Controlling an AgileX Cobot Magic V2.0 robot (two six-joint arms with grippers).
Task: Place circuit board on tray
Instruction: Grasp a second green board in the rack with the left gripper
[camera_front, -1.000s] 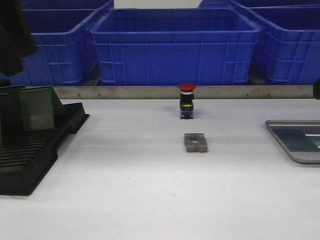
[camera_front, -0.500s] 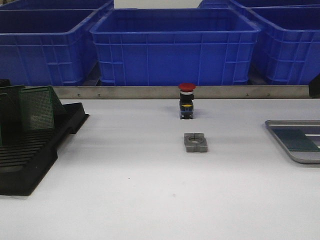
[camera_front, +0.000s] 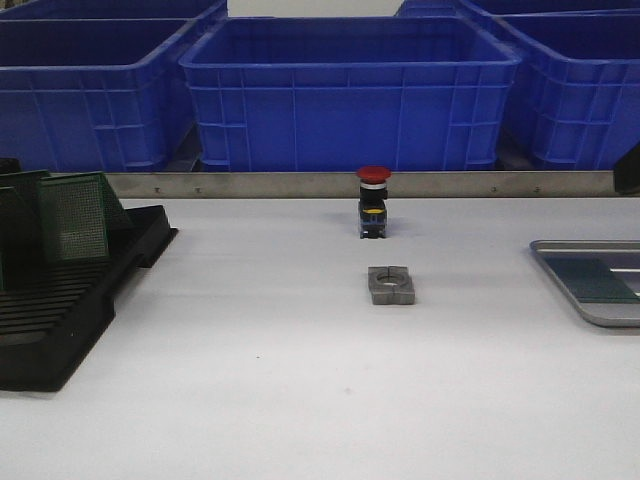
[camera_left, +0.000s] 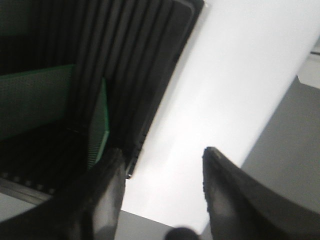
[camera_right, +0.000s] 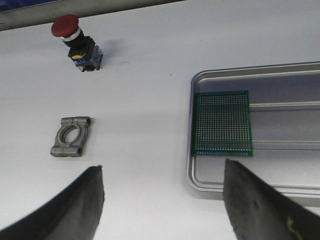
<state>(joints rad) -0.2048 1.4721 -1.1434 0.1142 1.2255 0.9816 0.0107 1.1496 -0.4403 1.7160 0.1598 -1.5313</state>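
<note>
Lying flat in the tray (camera_right: 220, 186) a circuit board (camera_right: 223, 124), spare boards (camera_front: 72, 216) upright in black rack (camera_front: 70, 310), both jaws open, empty

Bright, even light overhead; soft short shadows on the white table (camera_front: 300, 400). Left wrist view is blurred and dim.

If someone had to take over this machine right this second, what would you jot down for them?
Left claw: open, empty, hovering by the black rack.
Right claw: open, empty, above the table near the tray.
Done: one circuit board lies flat in the tray.
Left: more green boards stand in the rack; whether they must follow, I cannot tell.
The grey metal block and red-capped button sit mid-table, untouched.
</note>
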